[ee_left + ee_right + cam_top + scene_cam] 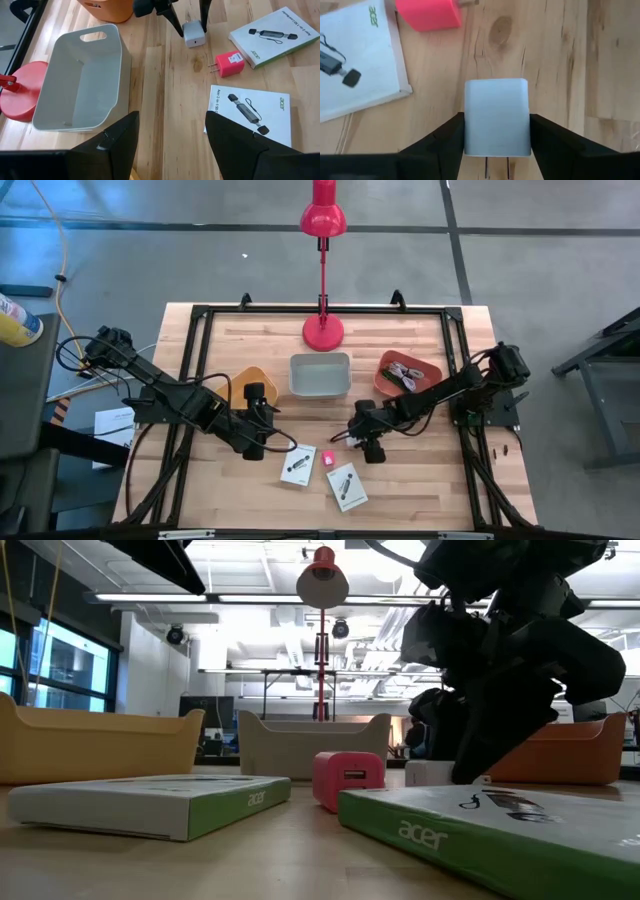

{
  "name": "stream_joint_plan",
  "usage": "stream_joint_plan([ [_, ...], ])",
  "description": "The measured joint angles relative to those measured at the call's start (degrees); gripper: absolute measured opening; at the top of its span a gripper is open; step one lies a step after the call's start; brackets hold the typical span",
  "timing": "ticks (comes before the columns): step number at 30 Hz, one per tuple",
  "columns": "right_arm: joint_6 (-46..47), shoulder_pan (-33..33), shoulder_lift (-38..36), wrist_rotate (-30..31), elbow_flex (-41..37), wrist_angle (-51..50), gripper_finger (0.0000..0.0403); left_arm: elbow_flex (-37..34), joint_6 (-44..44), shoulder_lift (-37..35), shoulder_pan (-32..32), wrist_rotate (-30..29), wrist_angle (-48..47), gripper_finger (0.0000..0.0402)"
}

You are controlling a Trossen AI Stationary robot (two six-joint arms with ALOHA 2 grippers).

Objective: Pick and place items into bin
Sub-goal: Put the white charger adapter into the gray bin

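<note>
Risk sits mostly with your right end effector (496, 145) right now. Its fingers stand on either side of the white cube (496, 116), a small plug-style charger on the tabletop (420, 480), and in the right wrist view they look pressed against its flanks; I judge it gripped or just about gripped, though it does not look lifted yet. The hold is low on smooth plastic sides, so if you raise it fast the cube could pivot or slip out and drop short of the grey bin (320, 374).

Watch the neighbours too. The pink cube (328, 459) lies near the white one, with one white card (298, 467) beside it and the other white card (347, 486) just in front. A sideways drag instead of a clean lift could nudge the pink cube or ride up on a card edge.

Your left end effector (170, 137) hovers with its fingers well apart and nothing between them, on the left side of the tabletop near the yellow bin (248, 385). It faces the same stretch of tabletop, so if you bring both arms toward the grey bin together, they could cross. The red lamp (323, 330) base stands just behind that bin; overshoot and you may clip it.
</note>
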Motion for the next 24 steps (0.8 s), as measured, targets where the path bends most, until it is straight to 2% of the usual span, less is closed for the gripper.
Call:
stream_joint_plan([
  [14, -0.25, 0.0, 0.0, -1.92, -0.02, 0.95, 0.0201, 0.0, 0.0, 0.0, 0.0, -0.85, 0.02, 0.0216],
  [24, -0.41, 0.04, 0.0, -1.33, -0.02, 2.31, 0.0228, 0.0, 0.0, 0.0, 0.0, -0.85, 0.02, 0.0216],
])
